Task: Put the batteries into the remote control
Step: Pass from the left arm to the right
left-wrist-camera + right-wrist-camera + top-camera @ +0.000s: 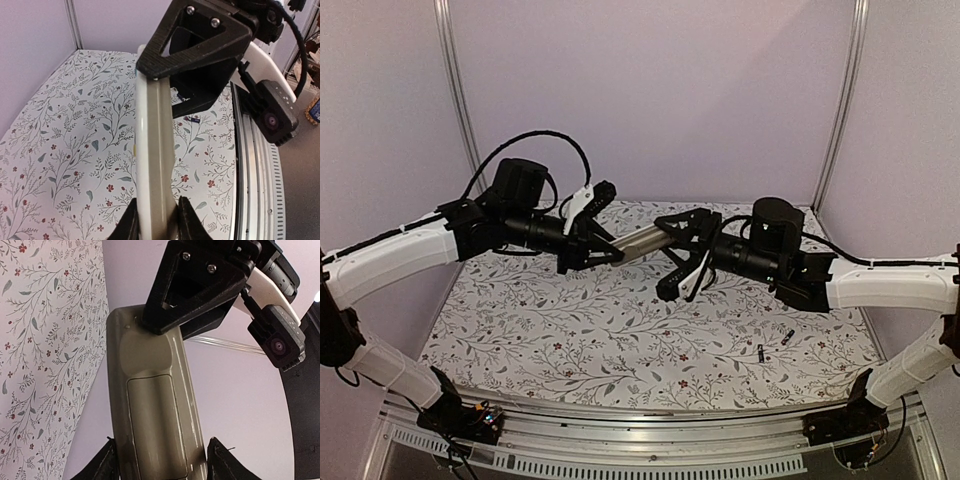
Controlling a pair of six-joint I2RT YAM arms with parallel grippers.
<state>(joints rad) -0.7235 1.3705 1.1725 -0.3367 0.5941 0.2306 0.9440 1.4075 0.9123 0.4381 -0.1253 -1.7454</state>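
Left jaws pinch the remote control [642,238] aloft, my right jaws straddle its far end, grip uncertain; bay cover [155,425] seemingly on, batteries [760,351] unloaded on the desk [570,340].

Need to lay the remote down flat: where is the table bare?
Bare cloth spans the table from its left edge across the middle, under the raised remote control. Near right, two batteries lie. Mid-air at centre is crowded: left gripper and right gripper flank the remote control.
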